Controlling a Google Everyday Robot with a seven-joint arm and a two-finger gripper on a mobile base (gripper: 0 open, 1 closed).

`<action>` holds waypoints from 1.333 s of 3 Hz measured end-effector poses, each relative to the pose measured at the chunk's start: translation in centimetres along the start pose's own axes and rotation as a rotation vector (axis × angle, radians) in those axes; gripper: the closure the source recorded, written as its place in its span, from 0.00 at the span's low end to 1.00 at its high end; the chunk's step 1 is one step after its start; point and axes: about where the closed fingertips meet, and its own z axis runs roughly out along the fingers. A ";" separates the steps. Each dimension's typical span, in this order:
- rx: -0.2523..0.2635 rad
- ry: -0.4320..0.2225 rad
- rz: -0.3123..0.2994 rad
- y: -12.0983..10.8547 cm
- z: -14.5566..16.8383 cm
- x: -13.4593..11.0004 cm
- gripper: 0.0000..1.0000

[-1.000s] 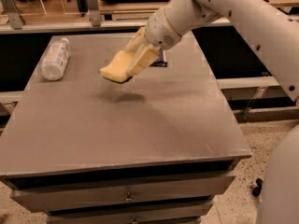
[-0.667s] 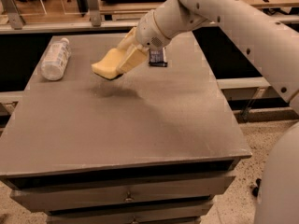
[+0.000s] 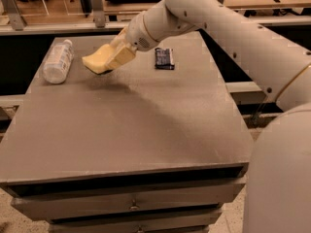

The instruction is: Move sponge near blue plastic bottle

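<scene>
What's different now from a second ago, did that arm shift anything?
The hand, still gripping the pale yellow wavy foam sponge, carried it leftward above the grey table, closer to the clear plastic bottle with a white cap. Nothing was released. The bottle and the small dark rectangular packet stayed put.

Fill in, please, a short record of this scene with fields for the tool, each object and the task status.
tool: over the far left part of the table, clamped on the sponge
sponge: pale yellow, held clear of the table, its shadow on the surface below
blue plastic bottle: lying on its side near the far left edge, left of the sponge, apart from it
dark packet: flat on the table, right of the tool
task status: sponge not yet set down
</scene>
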 end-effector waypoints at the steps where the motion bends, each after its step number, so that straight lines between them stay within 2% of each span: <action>1: -0.001 -0.018 0.023 -1.1 2.7 -0.2 0.98; 2: -0.039 -0.018 0.022 -1.0 4.2 0.2 0.75; 4: -0.131 -0.009 -0.013 0.8 5.4 0.0 0.29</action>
